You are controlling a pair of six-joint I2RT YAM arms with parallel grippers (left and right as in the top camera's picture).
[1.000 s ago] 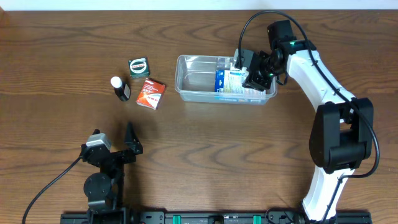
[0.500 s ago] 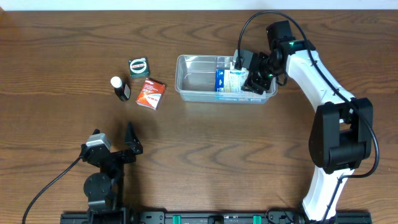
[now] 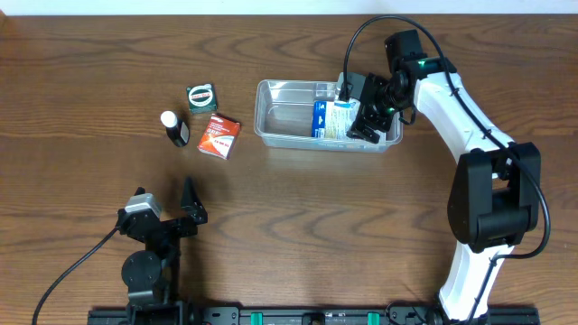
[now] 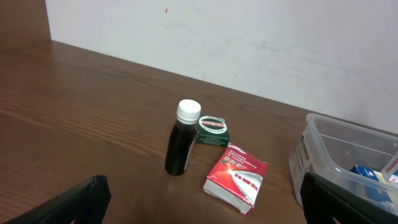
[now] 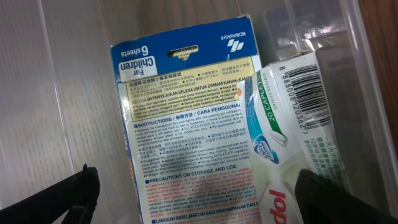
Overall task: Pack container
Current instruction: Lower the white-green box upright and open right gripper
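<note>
The clear rectangular plastic container [image 3: 289, 83] holds a blue-and-white printed carton [image 5: 180, 137] and a white-green carton [image 5: 298, 112] at its right end. The right claw [image 3: 359, 110] hangs above them, fingers apart; the left claw [image 3: 191, 204] is also apart.

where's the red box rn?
In the overhead view the red box lies on the table left of the container, outside it, with the dark bottle just to its left and the green tin behind it.
</note>
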